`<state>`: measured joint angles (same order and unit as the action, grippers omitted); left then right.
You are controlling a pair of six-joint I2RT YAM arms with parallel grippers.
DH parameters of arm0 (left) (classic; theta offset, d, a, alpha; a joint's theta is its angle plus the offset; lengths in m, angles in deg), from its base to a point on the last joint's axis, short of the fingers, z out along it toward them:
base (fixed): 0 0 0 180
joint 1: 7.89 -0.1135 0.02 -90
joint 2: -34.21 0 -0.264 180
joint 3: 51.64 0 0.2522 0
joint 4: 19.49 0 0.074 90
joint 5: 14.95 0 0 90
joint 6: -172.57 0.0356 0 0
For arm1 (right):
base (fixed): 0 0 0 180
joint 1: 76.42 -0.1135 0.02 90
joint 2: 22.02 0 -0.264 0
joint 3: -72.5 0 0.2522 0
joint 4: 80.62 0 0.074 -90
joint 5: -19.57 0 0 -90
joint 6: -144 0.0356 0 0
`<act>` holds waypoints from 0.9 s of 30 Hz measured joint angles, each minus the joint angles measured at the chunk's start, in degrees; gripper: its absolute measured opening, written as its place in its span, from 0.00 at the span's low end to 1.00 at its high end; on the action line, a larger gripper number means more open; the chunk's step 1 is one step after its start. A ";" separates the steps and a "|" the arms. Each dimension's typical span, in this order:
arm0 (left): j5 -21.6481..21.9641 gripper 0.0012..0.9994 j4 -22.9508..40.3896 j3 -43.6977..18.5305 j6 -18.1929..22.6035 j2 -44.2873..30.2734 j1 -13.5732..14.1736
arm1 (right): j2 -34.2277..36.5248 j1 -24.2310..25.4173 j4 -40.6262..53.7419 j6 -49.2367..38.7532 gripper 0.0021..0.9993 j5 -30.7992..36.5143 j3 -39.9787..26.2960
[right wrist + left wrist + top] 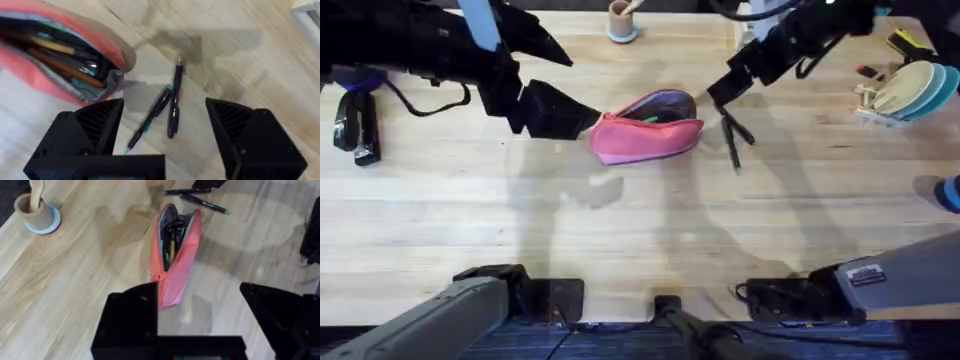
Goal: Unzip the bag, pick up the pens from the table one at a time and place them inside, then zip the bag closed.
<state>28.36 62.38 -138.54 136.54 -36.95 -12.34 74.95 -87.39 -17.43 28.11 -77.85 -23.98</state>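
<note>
While the oblong pink fabric pouch (647, 130) already lies unzipped mid-surface, both thin dark pens (167, 110) rest beside its open end, unpicked. The right hand (165, 125) hovers released above them; the left hand (200, 315), also released, straddles the pouch's other end. Loading and zipping remain.

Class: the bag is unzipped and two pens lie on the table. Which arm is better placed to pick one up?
Probably the right. Its gripper hangs open directly over the two pens, while the left gripper sits at the bag's far end.
</note>
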 joint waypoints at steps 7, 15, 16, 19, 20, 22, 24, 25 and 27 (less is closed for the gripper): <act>0.00 0.99 0.00 0.00 0.00 0.00 0.00 | 4.06 0.00 -3.03 0.00 1.00 0.17 0.00; 0.00 0.99 0.00 0.00 0.00 0.00 0.00 | 7.72 0.07 -5.25 0.02 1.00 0.17 0.00; -0.01 0.99 0.00 0.00 0.00 0.00 0.00 | 8.13 0.17 -5.36 0.02 1.00 0.15 0.00; 0.00 0.99 0.00 0.00 0.00 0.00 0.00 | 9.50 0.68 -5.53 0.02 1.00 0.17 0.00; -0.01 0.99 0.00 0.00 0.00 0.00 0.00 | 10.06 0.85 -5.55 0.02 1.00 0.17 0.00; -0.02 0.99 0.00 0.00 0.00 0.00 0.00 | 11.22 1.11 -5.81 0.02 1.00 0.17 0.00; 0.00 0.99 0.00 0.00 0.00 0.00 0.00 | 12.27 1.31 -6.39 0.04 1.00 0.20 0.00; -0.02 0.99 0.00 0.00 0.00 0.00 0.00 | 12.79 1.36 -6.76 0.04 1.00 0.17 0.00; 0.00 0.99 0.00 0.00 0.00 0.00 0.00 | 13.69 1.36 -7.77 0.15 1.00 0.19 0.00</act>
<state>28.36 62.38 -138.54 136.54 -36.95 -12.34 88.64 -86.03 -25.20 28.26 -77.66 -23.98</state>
